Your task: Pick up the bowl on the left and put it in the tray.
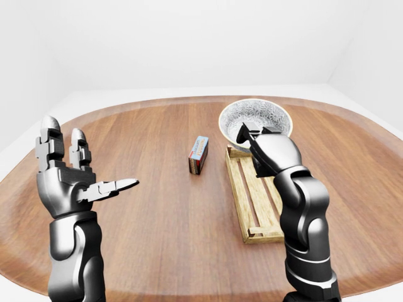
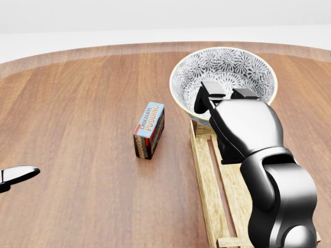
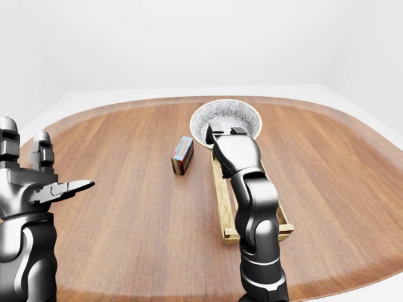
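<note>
The bowl (image 2: 227, 70), white with a dark floral pattern inside, hangs tilted above the top end of the wooden tray (image 2: 203, 175) in the head view. My right hand (image 2: 225, 95) is shut on the bowl's near rim, with two fingers hooked inside; the arm hides much of the tray. In the left-eye view my left hand (image 1: 75, 173) stands raised at the left, fingers spread open and holding nothing. It is far from the bowl.
A chocolate pudding box (image 2: 150, 129) stands on the round wooden table (image 2: 77, 103) just left of the tray. The table's curved edge runs along the top of the head view, with white floor beyond.
</note>
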